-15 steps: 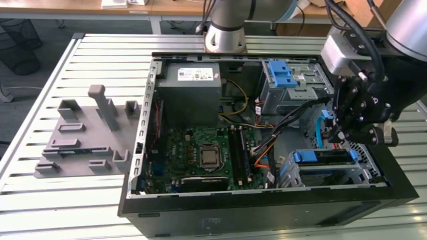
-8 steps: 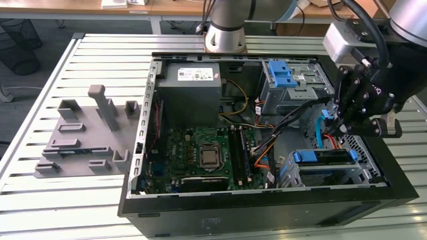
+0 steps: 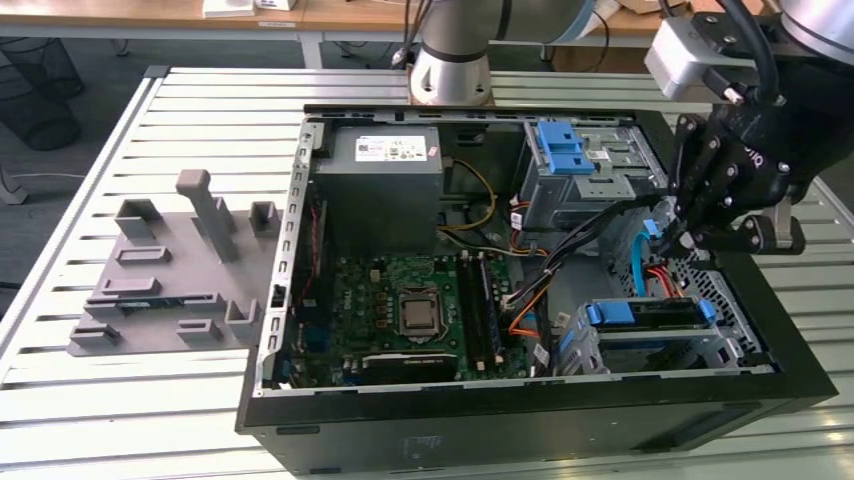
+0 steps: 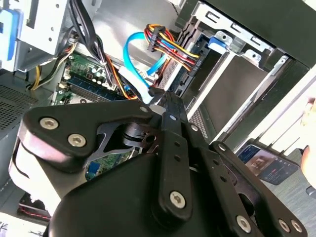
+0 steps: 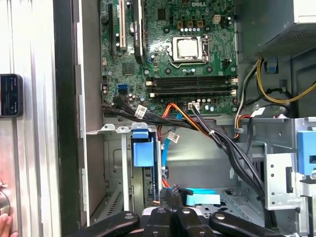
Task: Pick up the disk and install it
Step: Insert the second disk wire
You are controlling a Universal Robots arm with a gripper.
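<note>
The disk (image 3: 651, 316) sits in the lower drive cage of the open computer case (image 3: 400, 440), near the case's front corner on the exterior view's right; its blue carrier frame (image 5: 140, 150) shows at the cage mouth. The same blue frame (image 4: 217, 42) appears in the second wrist view. My gripper (image 3: 689, 236) hangs above and just behind that cage, beside a light blue data cable (image 3: 650, 262). Its fingertips (image 5: 171, 195) are pressed together on the end of that cable, apart from the disk.
A grey power-supply box (image 3: 394, 180) and the motherboard (image 3: 420, 310) fill the case's middle. An upper cage with a blue latch (image 3: 571, 150) stands behind. Cable bundles (image 5: 212, 136) cross near the gripper. A grey fixture (image 3: 174, 270) lies at the exterior view's left. A phone (image 5: 10, 94) and a hand (image 5: 5, 224) are beside the case.
</note>
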